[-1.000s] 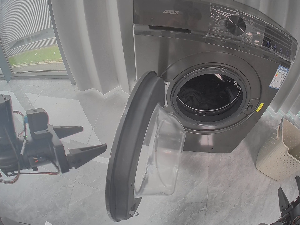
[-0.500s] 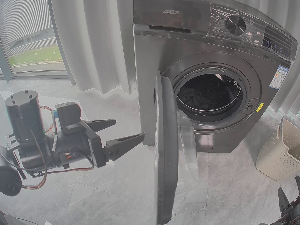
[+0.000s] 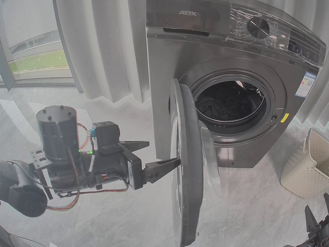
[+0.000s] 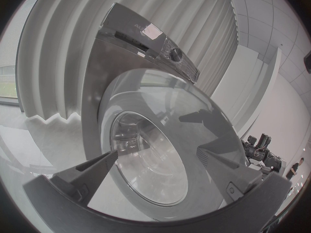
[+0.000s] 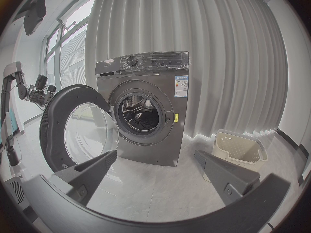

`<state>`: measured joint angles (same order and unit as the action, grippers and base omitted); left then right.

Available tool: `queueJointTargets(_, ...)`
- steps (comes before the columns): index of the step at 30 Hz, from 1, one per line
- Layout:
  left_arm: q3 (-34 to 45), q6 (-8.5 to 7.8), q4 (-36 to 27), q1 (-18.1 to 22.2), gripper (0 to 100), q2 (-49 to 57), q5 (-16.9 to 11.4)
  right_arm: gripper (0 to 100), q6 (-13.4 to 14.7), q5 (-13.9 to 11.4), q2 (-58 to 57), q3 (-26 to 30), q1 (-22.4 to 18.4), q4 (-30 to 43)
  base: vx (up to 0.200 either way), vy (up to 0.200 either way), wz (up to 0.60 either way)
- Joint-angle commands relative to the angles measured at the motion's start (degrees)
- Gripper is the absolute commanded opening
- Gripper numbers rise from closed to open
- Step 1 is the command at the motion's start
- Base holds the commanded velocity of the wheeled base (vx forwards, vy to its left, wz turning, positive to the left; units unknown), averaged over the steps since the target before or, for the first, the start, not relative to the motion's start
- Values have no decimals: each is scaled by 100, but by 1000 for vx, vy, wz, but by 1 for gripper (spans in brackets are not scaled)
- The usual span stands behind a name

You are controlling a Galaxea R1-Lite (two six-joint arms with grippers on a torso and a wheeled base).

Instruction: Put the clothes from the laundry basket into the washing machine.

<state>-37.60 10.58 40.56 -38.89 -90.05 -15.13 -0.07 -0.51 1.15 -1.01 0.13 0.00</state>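
The big gray washing machine [image 3: 240,52] stands at the far side, in front of white curtains [image 3: 102,35]. Its round door [image 3: 186,162] hangs open. It is swung out toward the near side, so we see its edge. The cream laundry basket [image 3: 305,168] sits on the floor [image 3: 257,196] to the right of the machine. Dark clothes [image 3: 222,108] lie inside the machine. The left gripper [image 3: 164,151] is just left of the door with its 2 fingers spread, and 1 fingertip touches the door's outer face. The right gripper [image 3: 318,208] is low at the near right, near the basket, with its 2 fingers spread wide.
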Motion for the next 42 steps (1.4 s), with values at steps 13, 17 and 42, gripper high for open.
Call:
queueJointTargets(13,-1567,770,1270,-620,100,-1964,722,100,-1,-2,8,101,4,-9,0,0,0)
queueJointTargets(17,-1619,770,1262,-620,100,-1981,731,100,-1,-2,8,101,4,-9,0,0,0)
queueJointTargets(42,-3456,1078,1376,-181,100,-3299,1539,100,-1,-2,8,101,4,-9,0,0,0)
